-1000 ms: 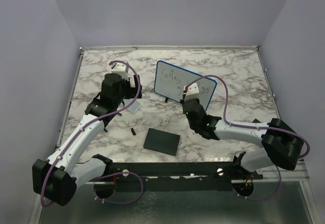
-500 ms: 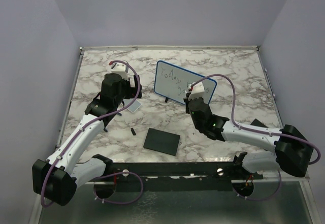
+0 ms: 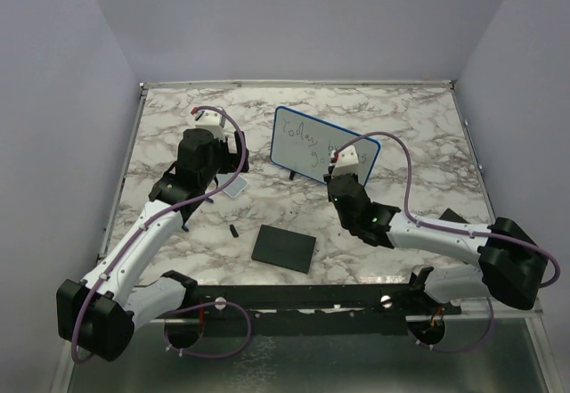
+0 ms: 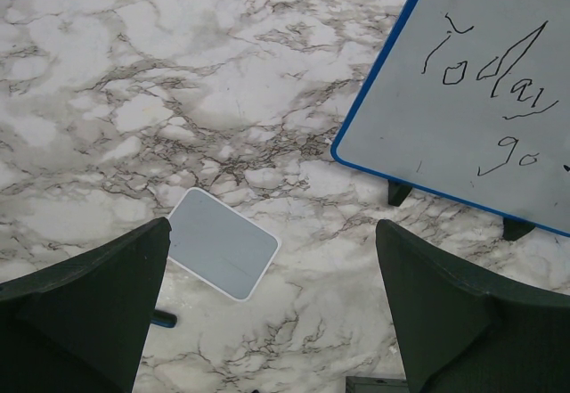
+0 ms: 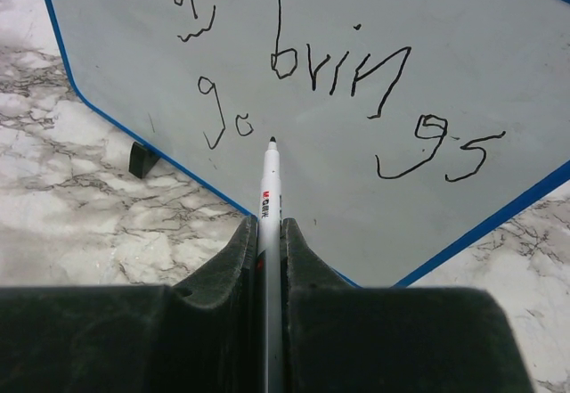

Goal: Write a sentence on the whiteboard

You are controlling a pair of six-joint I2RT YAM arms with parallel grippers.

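Note:
The whiteboard [image 3: 303,135] stands tilted on two black feet at mid table, its blue rim clear in the left wrist view [image 4: 481,117] and the right wrist view [image 5: 356,179]. The sentence [image 5: 338,68] reads "Today brings" on top, with "go" [image 5: 223,121] starting the lower line. My right gripper [image 5: 270,225] is shut on a white marker [image 5: 270,192], whose black tip sits at the board's face just right of "go". From above, the right gripper [image 3: 337,175] is in front of the board's lower right. My left gripper [image 4: 272,228] hangs open and holds nothing, left of the board [image 3: 230,163].
A small grey tile [image 4: 223,255] [image 3: 234,188] lies flat under my left gripper. A black square pad [image 3: 283,247] lies near the front edge. A small dark cap [image 3: 233,231] lies left of the pad. Walls close in the table's back and sides.
My right gripper has shifted slightly right along the board with the marker. The left arm has not moved.

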